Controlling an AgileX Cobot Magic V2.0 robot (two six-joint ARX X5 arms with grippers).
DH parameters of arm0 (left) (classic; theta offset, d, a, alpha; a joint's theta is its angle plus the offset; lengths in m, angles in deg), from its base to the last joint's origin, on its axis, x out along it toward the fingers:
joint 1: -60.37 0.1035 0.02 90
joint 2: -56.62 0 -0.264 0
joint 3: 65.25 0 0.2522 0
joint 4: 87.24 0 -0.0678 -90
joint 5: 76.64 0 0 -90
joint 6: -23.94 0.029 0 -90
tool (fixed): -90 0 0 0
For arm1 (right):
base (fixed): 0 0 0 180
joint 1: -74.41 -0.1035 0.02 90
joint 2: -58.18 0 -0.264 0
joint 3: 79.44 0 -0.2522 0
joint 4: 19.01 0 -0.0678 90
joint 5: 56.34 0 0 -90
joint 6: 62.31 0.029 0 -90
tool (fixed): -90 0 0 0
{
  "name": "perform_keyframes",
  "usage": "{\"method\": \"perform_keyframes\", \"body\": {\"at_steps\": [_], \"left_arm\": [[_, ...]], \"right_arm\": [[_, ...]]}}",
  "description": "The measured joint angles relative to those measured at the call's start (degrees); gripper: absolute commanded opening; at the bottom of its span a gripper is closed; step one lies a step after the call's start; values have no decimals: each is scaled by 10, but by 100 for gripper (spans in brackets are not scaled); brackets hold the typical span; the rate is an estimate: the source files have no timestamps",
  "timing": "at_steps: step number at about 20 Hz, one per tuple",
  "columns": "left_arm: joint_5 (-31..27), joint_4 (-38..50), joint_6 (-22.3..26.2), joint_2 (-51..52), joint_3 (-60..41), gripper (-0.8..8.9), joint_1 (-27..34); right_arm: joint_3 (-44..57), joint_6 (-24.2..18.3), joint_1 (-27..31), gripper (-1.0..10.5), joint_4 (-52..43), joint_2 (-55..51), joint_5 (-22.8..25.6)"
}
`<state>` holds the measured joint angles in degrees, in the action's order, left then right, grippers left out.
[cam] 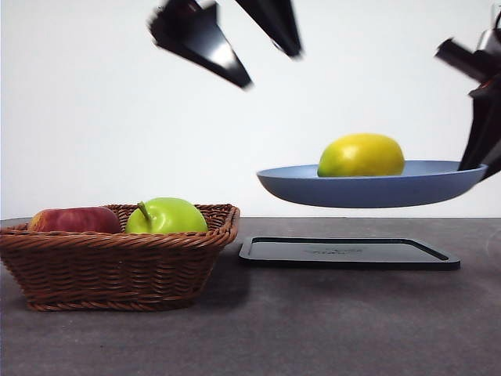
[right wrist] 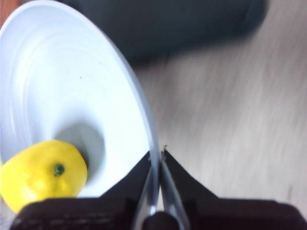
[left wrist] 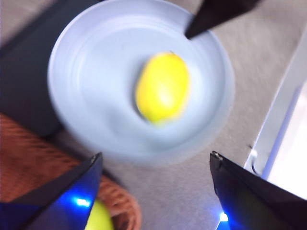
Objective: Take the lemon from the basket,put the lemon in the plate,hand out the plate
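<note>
The yellow lemon [cam: 362,155] lies in the light-blue plate [cam: 313,186], which hangs level in the air above the black tray. My right gripper [cam: 479,160] is shut on the plate's right rim; in the right wrist view its jaws pinch the rim [right wrist: 156,158] with the lemon [right wrist: 41,175] inside the plate [right wrist: 72,86]. My left gripper [cam: 243,43] is open and empty, high above the gap between basket and plate. In the left wrist view it [left wrist: 156,167] looks down on the lemon [left wrist: 163,87] in the plate [left wrist: 91,86]. The wicker basket [cam: 117,262] stands at the left.
A green apple [cam: 166,216] and a red apple [cam: 74,220] lie in the basket. A flat black tray [cam: 348,253] lies on the table under the raised plate. The basket's rim [left wrist: 120,203] and the green apple [left wrist: 98,218] show in the left wrist view.
</note>
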<state>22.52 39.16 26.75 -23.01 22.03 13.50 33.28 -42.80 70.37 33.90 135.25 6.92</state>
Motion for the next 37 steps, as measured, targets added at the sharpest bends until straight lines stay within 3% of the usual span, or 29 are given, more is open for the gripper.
{"method": "perform_keyframes", "body": {"at_steps": [8,13,17,22,29,31,34,36,37], "left_arm": [[0,-48,1,112,0,389,21],[0,-51,1,117,0,389,22],[0,-51,1,117,0,389,22],[-2,-51,1,117,0,389,22],[-10,-46,2,117,0,386,22],[-43,-38,2,117,0,330,22],[-102,-28,11,117,0,144,23],[-116,-28,26,117,0,15,26],[-117,-28,37,117,0,8,31]], "right_arm": [[-205,0,14,3,-46,254,7],[-257,2,14,3,-62,353,8],[-258,9,18,15,-70,377,-2],[-259,0,18,236,-73,377,-1],[-259,-28,34,204,-27,330,-2],[-261,-50,37,119,22,285,-2],[-262,-104,34,45,118,224,-1],[-262,-138,23,3,160,181,0],[-262,-152,14,3,167,155,4]]}}
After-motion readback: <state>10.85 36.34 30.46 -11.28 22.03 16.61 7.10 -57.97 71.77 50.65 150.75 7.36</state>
